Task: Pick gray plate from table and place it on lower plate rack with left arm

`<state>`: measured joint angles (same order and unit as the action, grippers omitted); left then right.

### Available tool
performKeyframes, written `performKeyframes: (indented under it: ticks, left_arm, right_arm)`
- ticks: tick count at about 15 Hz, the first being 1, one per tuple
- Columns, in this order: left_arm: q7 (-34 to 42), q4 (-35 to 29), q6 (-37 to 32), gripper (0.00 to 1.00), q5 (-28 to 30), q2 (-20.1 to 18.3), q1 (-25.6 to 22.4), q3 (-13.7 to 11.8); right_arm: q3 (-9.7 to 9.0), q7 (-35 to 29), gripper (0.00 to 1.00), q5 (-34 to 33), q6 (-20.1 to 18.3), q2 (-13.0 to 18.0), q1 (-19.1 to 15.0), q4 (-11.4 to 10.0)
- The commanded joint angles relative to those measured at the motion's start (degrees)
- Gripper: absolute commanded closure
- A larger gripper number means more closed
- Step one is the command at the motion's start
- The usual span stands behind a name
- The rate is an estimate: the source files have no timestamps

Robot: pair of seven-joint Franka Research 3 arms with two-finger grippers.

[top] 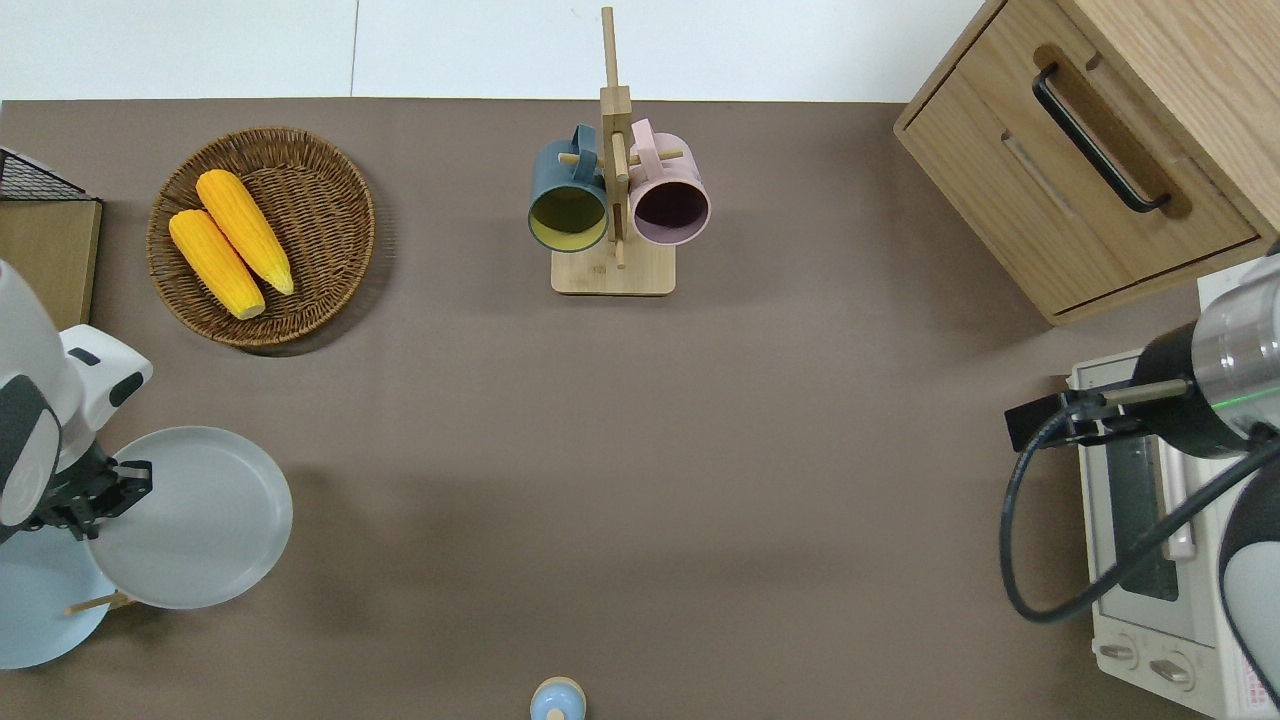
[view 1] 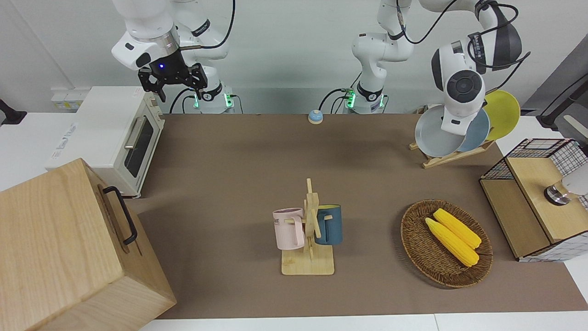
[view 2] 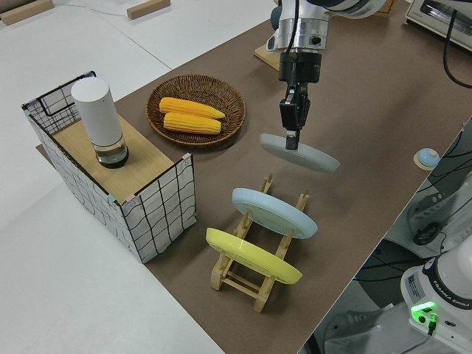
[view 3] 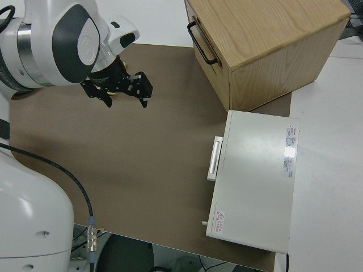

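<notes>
Now | left gripper (view 2: 293, 140) clamps gray plate (top: 190, 518) by its rim (tilted) | over rack (view 2: 259, 276), at the table's (view 1: 239, 151) left-arm end | right arm parked

Robotics lab: arm bases (view 1: 367, 99) bolted beside table (view 1: 239, 161).

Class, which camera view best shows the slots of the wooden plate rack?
The left side view: the lower plate rack shows both rails, pegs and an empty slot under the gray plate held in the left gripper. The front view shows only its base; overhead, one rail tip; the right side view, nothing.
</notes>
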<state>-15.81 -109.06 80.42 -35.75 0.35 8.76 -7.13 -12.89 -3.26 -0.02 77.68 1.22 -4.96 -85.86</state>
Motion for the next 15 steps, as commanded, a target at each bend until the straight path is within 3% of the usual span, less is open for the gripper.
performKeyframes:
  ticks: [1, 6, 15]
  left_arm:
    - [-2.46, -0.89, -2.9, 1.0, -7.21, 0.79, 1.0, 1.32]
    - [-5.35, -1.42, -4.92, 1.0, -10.47, 3.6, 1.26, 1.41]
    - [-13.09, -3.18, -5.01, 1.0, -7.49, 8.18, 2.4, 2.38]
  right_arm:
    - [-0.38, 0.19, 0.011, 0.2, -0.87, 0.27, -0.85, 0.35]
    - [-0.38, 0.19, 0.011, 0.2, -0.87, 0.27, -0.84, 0.35]
    - [-0.38, 0.19, 0.011, 0.2, -0.87, 0.27, -0.76, 0.35]
